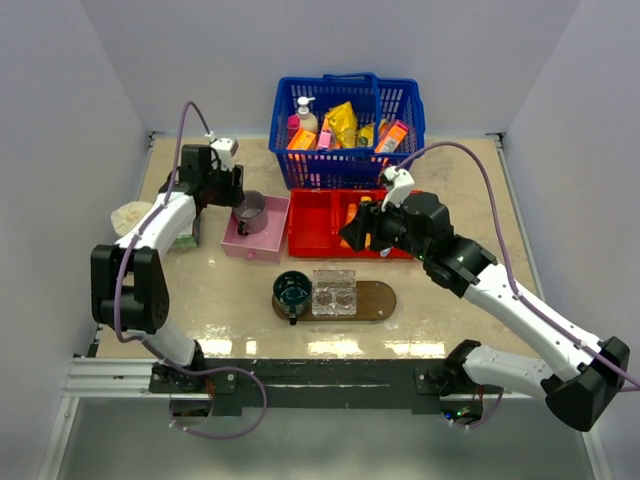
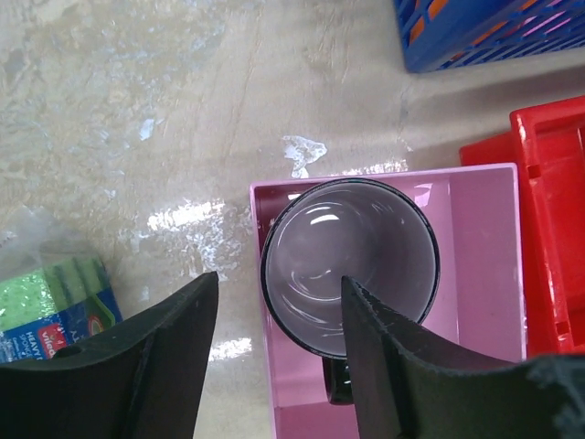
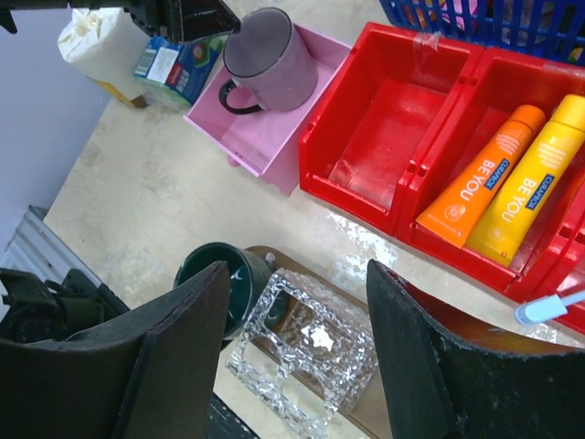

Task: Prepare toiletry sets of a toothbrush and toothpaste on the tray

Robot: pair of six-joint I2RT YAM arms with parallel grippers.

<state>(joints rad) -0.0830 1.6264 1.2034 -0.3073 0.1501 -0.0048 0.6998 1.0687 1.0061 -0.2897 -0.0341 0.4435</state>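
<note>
Two toothpaste tubes lie side by side in the middle compartment of the red bin (image 3: pixel 366 119), one orange (image 3: pixel 475 178) and one yellow (image 3: pixel 535 183). A white toothbrush end with a blue tip (image 3: pixel 548 309) pokes out of the compartment to the right. The brown tray (image 1: pixel 378 300) carries a dark green cup (image 1: pixel 292 290) and a clear glass holder (image 1: pixel 335 293). My right gripper (image 3: pixel 297 270) hovers open over the near edge of the red bin with nothing between its fingers. My left gripper (image 2: pixel 279 279) is open, with one finger above the grey mug (image 2: pixel 366 247) and the other outside the pink box (image 2: pixel 475 256).
A blue basket (image 1: pixel 347 165) of goods stands behind the red bin (image 1: pixel 320 225). The pink box (image 1: pixel 255 243) touches the bin's left side. A green sponge pack (image 2: pixel 55 297) and a white paper roll (image 3: pixel 96 41) lie at the far left.
</note>
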